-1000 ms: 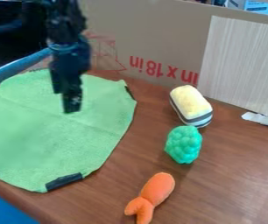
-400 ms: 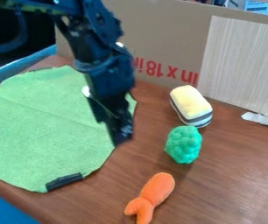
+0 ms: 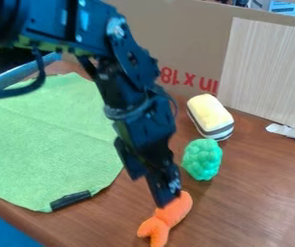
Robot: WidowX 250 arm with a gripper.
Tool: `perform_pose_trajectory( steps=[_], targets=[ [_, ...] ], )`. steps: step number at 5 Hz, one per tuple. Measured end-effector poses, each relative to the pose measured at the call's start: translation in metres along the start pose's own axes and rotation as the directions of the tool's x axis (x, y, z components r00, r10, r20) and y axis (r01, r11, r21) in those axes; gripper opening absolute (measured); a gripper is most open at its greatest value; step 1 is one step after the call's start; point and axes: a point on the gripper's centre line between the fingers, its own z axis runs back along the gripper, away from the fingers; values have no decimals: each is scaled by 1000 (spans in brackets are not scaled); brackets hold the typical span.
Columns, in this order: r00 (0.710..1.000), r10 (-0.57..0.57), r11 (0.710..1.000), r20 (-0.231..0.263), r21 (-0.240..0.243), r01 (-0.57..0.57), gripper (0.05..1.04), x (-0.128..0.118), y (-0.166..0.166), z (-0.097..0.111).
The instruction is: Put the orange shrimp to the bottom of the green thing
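1. Since the earlier frames, my arm [image 3: 134,108] had swung from the upper left, over the cloth, to the right and down toward the orange shrimp. I judged this the approach step, before any grasp.
2. Brown table [image 3: 260,198]: this supported the cloth and the toys.
3. Green cloth [image 3: 47,140]: it lay flat at the left, probably as the target surface. I took its near edge as the likely "bottom" in the instruction, though the green bumpy toy could also have been meant.
4. Gripper [image 3: 150,191]: its two fingers stood wide apart, with nothing held between them. They pointed down, one tip overlapping the shrimp's upper end in the camera view. I could not tell whether that tip touched. The wide setting presumably left clearance to straddle the body.
5. Yellow-and-white toy [image 3: 208,112]: it lay behind the green bumpy toy, seemingly unrelated to the task.
6. Orange shrimp [image 3: 174,211]: it rested on the table, right of the cloth, tail toward the near edge. A grip across its thick body would probably have been steadier than one at the tail.
7. Green bumpy toy [image 3: 202,159]: it stood just behind the shrimp, apart from it. Excess sideways travel risked a bump.
8. Black tape [image 3: 70,200]: it sat on the cloth's near edge, probably to hold it down.
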Motion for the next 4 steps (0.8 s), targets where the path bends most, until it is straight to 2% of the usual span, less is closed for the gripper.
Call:
perform_pose_trajectory(
  steps=[1,3,4],
  targets=[
    [999,37,999,-20,4,-37,1001,-1,-8,-11],
    [995,23,998,-102,64,-16,1001,-8,1,-50],
    [992,22,996,-128,92,-10,974,-6,7,-64]
  ],
)
